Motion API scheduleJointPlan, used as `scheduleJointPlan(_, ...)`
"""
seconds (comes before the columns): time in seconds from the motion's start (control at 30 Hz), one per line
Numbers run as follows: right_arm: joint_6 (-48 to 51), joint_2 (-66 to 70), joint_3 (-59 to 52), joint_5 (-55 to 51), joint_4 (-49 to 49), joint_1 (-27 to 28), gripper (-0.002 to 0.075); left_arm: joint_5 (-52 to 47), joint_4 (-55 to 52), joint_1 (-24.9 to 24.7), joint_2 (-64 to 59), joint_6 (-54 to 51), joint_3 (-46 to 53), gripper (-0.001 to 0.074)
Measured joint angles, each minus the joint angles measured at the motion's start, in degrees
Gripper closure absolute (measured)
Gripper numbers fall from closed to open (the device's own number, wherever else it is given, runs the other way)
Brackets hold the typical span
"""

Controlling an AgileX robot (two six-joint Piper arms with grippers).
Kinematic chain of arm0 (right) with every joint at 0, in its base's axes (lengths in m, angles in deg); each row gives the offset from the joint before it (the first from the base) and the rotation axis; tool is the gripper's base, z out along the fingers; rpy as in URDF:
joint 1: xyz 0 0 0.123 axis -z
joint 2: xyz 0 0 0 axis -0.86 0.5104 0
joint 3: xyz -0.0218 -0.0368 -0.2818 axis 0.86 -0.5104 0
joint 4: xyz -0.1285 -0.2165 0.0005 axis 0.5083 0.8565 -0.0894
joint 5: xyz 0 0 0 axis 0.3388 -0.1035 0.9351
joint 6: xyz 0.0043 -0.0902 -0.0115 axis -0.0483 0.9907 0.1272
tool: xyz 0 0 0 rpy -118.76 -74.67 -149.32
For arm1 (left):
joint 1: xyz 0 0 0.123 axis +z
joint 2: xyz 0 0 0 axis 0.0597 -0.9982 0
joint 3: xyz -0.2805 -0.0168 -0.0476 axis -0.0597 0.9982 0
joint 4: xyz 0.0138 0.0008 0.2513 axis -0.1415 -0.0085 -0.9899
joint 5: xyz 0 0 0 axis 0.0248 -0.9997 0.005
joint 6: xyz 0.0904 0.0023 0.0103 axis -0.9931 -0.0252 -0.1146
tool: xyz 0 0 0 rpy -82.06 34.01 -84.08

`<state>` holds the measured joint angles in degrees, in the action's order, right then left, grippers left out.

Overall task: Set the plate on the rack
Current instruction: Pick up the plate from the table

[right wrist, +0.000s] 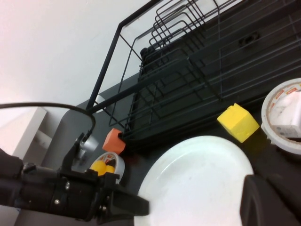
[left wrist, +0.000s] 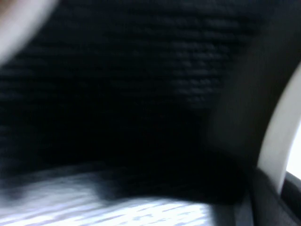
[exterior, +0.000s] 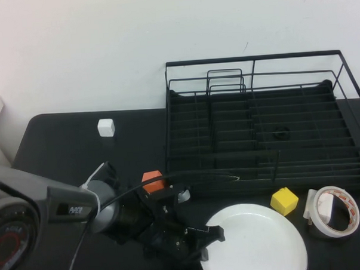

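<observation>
Reach step: left gripper (exterior: 215,234) at plate (exterior: 256,242) left rim, fingers state unclear. Plate flat on desk (exterior: 61,152), before rack (exterior: 263,125). Right gripper (right wrist: 268,202) nearby, fingers unclear. Next: lift.

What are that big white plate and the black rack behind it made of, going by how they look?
The plate looks like glazed ceramic, maybe melamine: smooth, glossy white, with soft reflections. The rack looks like thin metal wire coated matt black, over a black, probably plastic, tray. The left gripper sits at the plate's edge; the right gripper is barely in view.
</observation>
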<state>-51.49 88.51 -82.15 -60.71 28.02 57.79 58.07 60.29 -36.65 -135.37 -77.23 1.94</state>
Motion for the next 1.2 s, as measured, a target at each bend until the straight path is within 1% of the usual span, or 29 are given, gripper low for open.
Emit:
scheduleJointPlan(0.07, 0.00, 0.00, 0.00, -0.24, -0.19, 0.00, 0.0728, -1.92, 7.22, 0.26, -0.18, -6.26, 0.12, 0.0730)
scheduleJointPlan(0.2, 0.00, 0.00, 0.00, -0.47, -0.64, 0.00, 0.0728, -9.18, 24.32, 1.44, -0.71, -22.89, 0.45, 0.0730)
scheduleJointPlan(0.3, 0.00, 0.00, 0.00, -0.70, -1.40, 0.00, 0.0728, -13.71, 32.66, 2.39, -0.71, -31.32, 0.99, 0.0730)
scheduleJointPlan(0.4, 0.00, 0.00, 0.00, -1.01, -2.54, 0.00, 0.0728, -17.01, 34.99, 3.39, -0.71, -37.17, 2.40, 0.0731)
scheduleJointPlan(0.53, 1.19, 0.00, 0.45, -3.56, -3.35, 0.00, 0.0728, -21.62, 35.36, 4.49, -0.59, -42.48, 5.62, 0.0731)
scheduleJointPlan(0.67, 4.33, 0.28, 4.34, -8.89, -3.07, 0.00, 0.0727, -23.59, 35.50, 4.74, 0.88, -47.90, 11.36, 0.0731)
scheduleJointPlan(0.73, 5.76, 2.66, 6.89, -10.24, -1.97, 0.00, 0.0715, -23.45, 35.50, 4.77, 2.72, -51.34, 14.33, 0.0731)
scheduleJointPlan(0.83, 9.94, 8.98, 10.64, -11.67, -0.13, 0.00, 0.0653, -21.85, 35.50, 4.85, 7.25, -57.02, 18.48, 0.0731)
scheduleJointPlan(0.87, 11.76, 11.71, 11.96, -11.76, 0.14, 0.00, 0.0614, -20.92, 35.50, 4.85, 9.10, -58.86, 19.67, 0.0731)
scheduleJointPlan(0.93, 15.08, 17.58, 14.92, -11.93, 0.33, 0.00, 0.0522, -19.47, 35.50, 4.85, 12.60, -61.86, 21.46, 0.0731)
scheduleJointPlan(1.0, 18.57, 23.15, 18.28, -12.15, 0.33, 0.00, 0.0397, -18.01, 35.50, 4.85, 16.63, -63.99, 22.06, 0.0731)
scheduleJointPlan(1.07, 22.89, 29.49, 21.59, -13.00, -0.10, 0.00, 0.0316, -16.58, 35.50, 4.85, 20.26, -64.83, 22.06, 0.0731)
scheduleJointPlan(1.1, 25.28, 32.60, 23.48, -13.71, -0.66, 0.00, 0.0287, -15.71, 35.50, 4.85, 22.24, -65.06, 22.06, 0.0731)
scheduleJointPlan(1.2, 33.86, 41.43, 28.73, -16.76, -3.86, 0.00, 0.0249, -13.49, 35.50, 4.85, 27.69, -65.19, 22.06, 0.0731)
